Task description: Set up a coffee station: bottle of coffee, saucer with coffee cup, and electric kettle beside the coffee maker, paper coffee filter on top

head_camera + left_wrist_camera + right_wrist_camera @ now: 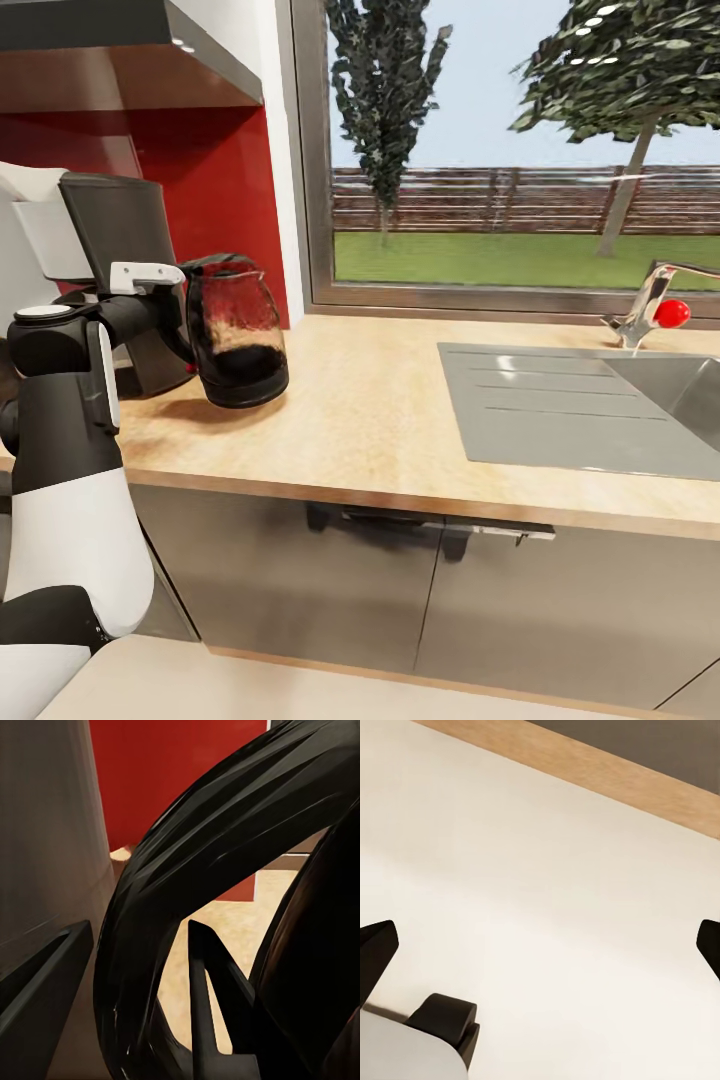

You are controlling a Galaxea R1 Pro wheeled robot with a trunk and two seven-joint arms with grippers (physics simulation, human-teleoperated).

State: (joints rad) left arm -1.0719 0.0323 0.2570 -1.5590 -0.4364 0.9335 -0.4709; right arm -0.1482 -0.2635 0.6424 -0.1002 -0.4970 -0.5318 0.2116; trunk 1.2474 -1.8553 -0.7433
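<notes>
Electric kettle (236,335): grasped by its black handle in the left gripper (180,300), tilted, base just above the counter (380,420) beside a dark appliance (125,270). Placement judged nearly complete. Right gripper (540,945): spread, empty. Remaining items unseen, judged outstanding.

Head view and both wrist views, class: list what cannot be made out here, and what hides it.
- Coffee maker: lower body and carafe hidden by the left arm, head view.
- Left gripper: grip on the electric kettle handle unclear, too close.
- Right gripper: fingertips cut off by picture edges.
- Sink: cut off at the right edge.
</notes>
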